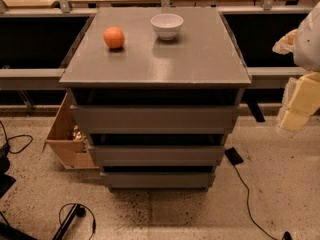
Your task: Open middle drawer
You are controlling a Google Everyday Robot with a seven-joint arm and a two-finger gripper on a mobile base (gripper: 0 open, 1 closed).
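A grey cabinet (155,59) stands in the middle of the camera view with three handleless drawer fronts stacked below its top. The middle drawer (156,155) is the medium-sized grey panel between the larger top front (155,118) and the smaller bottom front (157,179). It sits nearly flush with the others, with a dark gap above it. My gripper (300,104), cream-coloured, hangs at the right edge of the view, well to the right of the cabinet, higher than the cabinet top, touching nothing.
An orange (114,37) and a white bowl (167,25) sit on the cabinet top. A wooden box (67,134) stands on the floor at the cabinet's left. Cables (245,189) lie on the speckled floor at right and lower left. A metal rail (30,76) runs behind.
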